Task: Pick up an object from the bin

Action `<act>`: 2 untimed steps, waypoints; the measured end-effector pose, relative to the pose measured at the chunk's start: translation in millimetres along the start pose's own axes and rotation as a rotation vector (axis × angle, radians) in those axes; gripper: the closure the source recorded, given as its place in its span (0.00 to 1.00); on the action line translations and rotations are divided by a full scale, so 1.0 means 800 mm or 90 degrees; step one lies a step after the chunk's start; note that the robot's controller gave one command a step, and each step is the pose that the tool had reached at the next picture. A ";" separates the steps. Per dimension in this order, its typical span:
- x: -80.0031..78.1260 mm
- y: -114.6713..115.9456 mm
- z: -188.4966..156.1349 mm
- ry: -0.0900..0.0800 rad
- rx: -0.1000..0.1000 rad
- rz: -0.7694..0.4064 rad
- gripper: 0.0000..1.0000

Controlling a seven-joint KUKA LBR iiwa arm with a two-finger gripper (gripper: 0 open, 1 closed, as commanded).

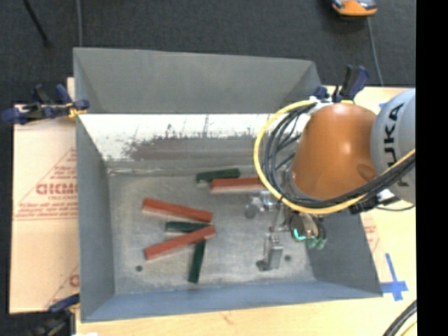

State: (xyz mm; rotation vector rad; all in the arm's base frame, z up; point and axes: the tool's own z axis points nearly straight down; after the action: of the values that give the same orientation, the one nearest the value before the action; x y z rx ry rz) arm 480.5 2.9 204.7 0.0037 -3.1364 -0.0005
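Gripper (267,231) spread wide above bin (94,208) floor, red bar (234,185) near one fingertip, toward back wall

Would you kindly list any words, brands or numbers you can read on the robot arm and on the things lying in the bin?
"KUKA": dark letters running along the white arm link, at the right of the camera view.
Red sticks: no lettering to be seen.
Dark green sticks: no lettering to be seen.
Bin: its grey walls carry scuff marks but no text.
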 end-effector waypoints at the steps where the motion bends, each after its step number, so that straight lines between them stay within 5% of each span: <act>1: -0.095 0.113 0.169 -0.006 -0.001 -0.023 0.00; 2: -0.087 0.153 0.128 -0.008 0.000 -0.250 0.00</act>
State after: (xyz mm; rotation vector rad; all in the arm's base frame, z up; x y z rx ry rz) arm 549.3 125.4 101.6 0.6180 -3.0872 -0.0011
